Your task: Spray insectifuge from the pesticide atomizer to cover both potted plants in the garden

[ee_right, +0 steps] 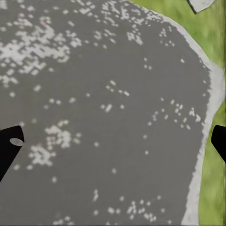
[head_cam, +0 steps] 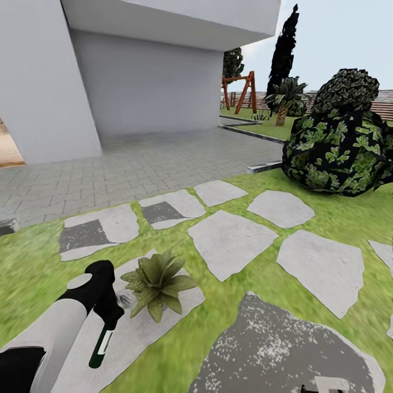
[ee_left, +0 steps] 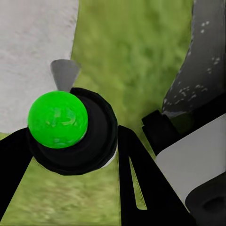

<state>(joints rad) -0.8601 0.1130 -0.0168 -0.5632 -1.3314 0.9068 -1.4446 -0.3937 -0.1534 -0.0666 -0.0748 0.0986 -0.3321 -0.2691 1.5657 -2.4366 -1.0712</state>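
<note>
A potted plant (head_cam: 158, 281), a small rosette of pointed green leaves, stands on a pale stepping stone (head_cam: 136, 333) in the garden lawn. Just beside it on its left, my left gripper (head_cam: 106, 322) is shut on the pesticide atomizer (head_cam: 101, 346), a slim dark-green bottle with a white label that hangs below the fingers. In the left wrist view the pesticide atomizer (ee_left: 57, 119) shows end-on as a bright green disc in a black ring between the black fingers (ee_left: 136, 183). No insectifuge shows on the leaves. My right gripper (ee_right: 113, 143) is open above a dark speckled stone (ee_right: 108, 84).
Grey stepping stones (head_cam: 232, 243) cross the lawn toward a paved terrace (head_cam: 142, 164) and a white house wall. Big dark leafy bushes (head_cam: 338, 147) stand at the right. A palm (head_cam: 284, 103), a red swing frame (head_cam: 240, 90) and a slatted fence lie far behind.
</note>
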